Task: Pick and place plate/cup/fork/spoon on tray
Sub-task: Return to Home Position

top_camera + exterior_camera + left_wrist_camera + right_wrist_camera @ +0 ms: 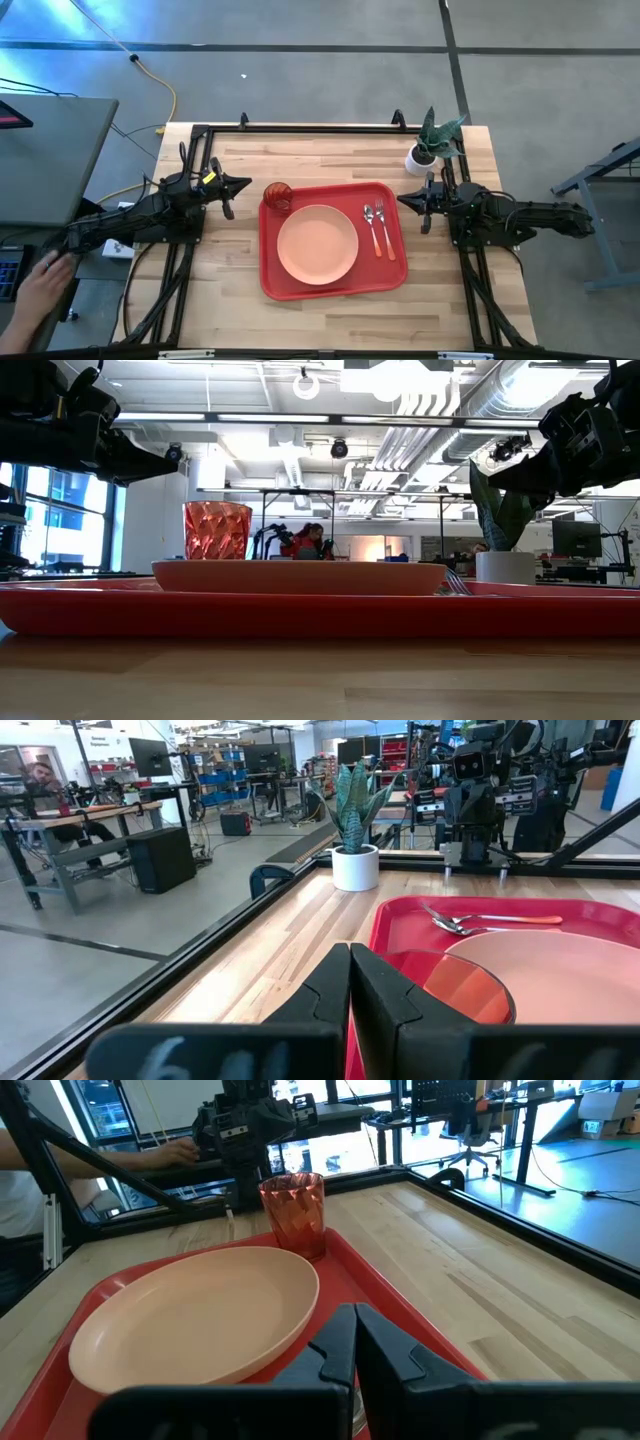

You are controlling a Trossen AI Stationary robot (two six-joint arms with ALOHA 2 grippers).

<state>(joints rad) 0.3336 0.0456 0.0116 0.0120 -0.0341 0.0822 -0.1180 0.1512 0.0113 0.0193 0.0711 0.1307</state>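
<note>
Presently: tray (300, 285) holds plate (317, 243), cup (279, 195) at 10 o'clock, fork (373, 228) and spoon (384, 230) apparently at 3; low view mostly hides the utensils. Left gripper (350, 982) and right gripper (354, 1342) closed, empty.

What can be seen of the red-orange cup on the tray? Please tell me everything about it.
The small translucent red-orange tumbler looks like faceted plastic or glass, and its walls narrow slightly toward the base. It stands upright with its mouth open and appears empty. It sits inside the large red plastic tray, in the far corner on the left arm's side, close beside the round peach-pink plate. Whether the two touch cannot be told. No pincer holds it.
</note>
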